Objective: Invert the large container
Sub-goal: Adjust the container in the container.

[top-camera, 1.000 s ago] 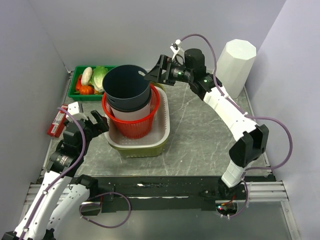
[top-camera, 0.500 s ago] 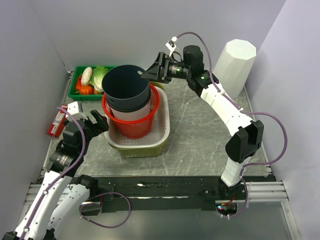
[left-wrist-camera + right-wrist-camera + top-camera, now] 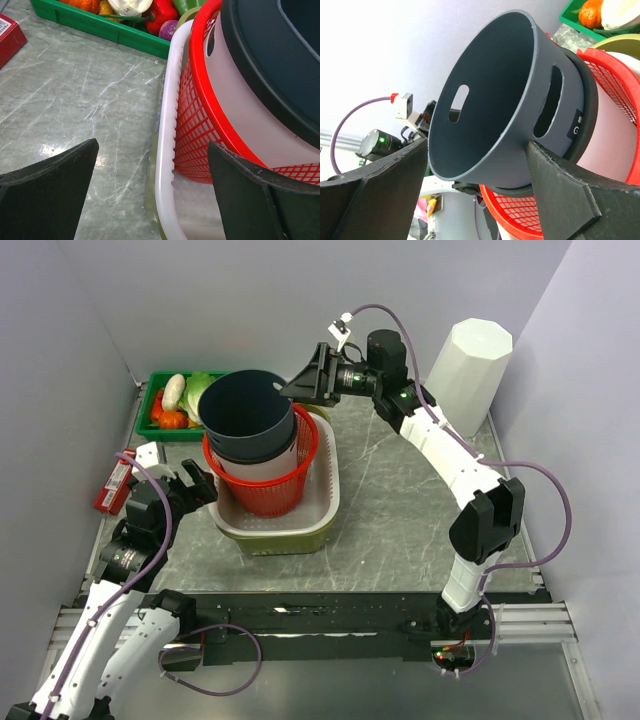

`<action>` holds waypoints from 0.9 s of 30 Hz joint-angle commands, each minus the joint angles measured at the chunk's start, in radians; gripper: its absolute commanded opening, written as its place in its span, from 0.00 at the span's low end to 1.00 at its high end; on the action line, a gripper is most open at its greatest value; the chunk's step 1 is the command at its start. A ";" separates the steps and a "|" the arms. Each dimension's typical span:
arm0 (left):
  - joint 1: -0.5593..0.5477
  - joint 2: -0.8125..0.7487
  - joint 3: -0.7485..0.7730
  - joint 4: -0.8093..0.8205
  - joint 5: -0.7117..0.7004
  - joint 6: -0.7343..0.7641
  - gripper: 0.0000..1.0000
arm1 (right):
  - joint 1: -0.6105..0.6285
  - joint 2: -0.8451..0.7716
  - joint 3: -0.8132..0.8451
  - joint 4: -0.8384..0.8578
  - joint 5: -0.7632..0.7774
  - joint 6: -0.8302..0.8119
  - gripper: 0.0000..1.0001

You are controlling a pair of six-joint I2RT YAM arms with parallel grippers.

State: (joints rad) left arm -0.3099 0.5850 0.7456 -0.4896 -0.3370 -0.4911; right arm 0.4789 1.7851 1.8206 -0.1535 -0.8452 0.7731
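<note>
The large container (image 3: 246,416) sits in a basket (image 3: 272,496) inside a tub (image 3: 327,502).

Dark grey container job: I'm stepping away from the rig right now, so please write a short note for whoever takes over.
Left gripper: open, empty, raised beside the white basket.
Right gripper: fingers wide apart at the dark grey container rim; grip unclear.
Container: mouth up, slightly tilted, nested in a pale bucket inside the red basket.
Done: approach only.
Left: secure it, lift it out, turn it upside down.
</note>
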 commanded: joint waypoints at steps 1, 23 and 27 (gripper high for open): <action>0.009 -0.004 -0.002 0.039 0.013 0.009 0.96 | 0.003 0.002 -0.015 0.038 -0.025 0.012 0.85; 0.015 -0.019 -0.002 0.037 0.012 0.006 0.96 | 0.112 -0.230 -0.334 0.239 0.100 0.083 0.84; 0.015 -0.020 -0.002 0.037 0.012 0.006 0.96 | 0.141 -0.268 -0.356 0.232 0.142 0.077 0.83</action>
State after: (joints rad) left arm -0.2958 0.5728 0.7452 -0.4835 -0.3374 -0.4904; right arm 0.5735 1.6035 1.4773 0.0345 -0.7368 0.8555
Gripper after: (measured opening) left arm 0.965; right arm 0.839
